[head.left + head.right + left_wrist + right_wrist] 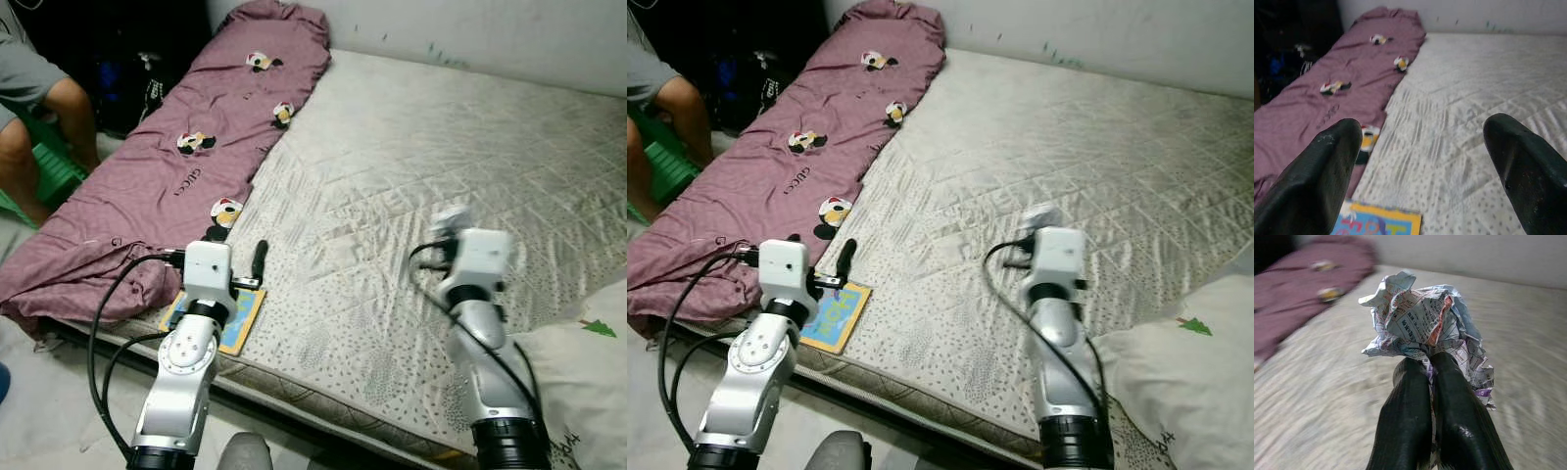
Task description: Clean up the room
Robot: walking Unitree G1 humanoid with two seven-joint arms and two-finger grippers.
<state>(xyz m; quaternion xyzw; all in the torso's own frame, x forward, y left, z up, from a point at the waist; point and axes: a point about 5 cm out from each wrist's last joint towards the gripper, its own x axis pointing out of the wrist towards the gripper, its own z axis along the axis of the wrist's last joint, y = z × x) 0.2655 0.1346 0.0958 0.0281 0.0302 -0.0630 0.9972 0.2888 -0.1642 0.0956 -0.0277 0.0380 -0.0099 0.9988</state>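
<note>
My right gripper (1431, 363) is shut on a crumpled ball of printed paper (1422, 316), held above the middle of the bare mattress (431, 166); the same crumpled paper (1040, 215) peeks out beyond the wrist in the eye views. My left gripper (1422, 132) is open with nothing between its fingers, hovering over the mattress's near left corner. Just under it lies a flat colourful book (235, 323) with a yellow border. A mauve quilt (186, 166) with cartoon patches runs along the left side of the bed.
A person (34, 98) sits on a green stool (49, 166) at the far left. A white pillow (1185, 372) with a green tree print lies at the near right corner. A pale wall (509, 34) backs the bed. Floor shows below the mattress edge.
</note>
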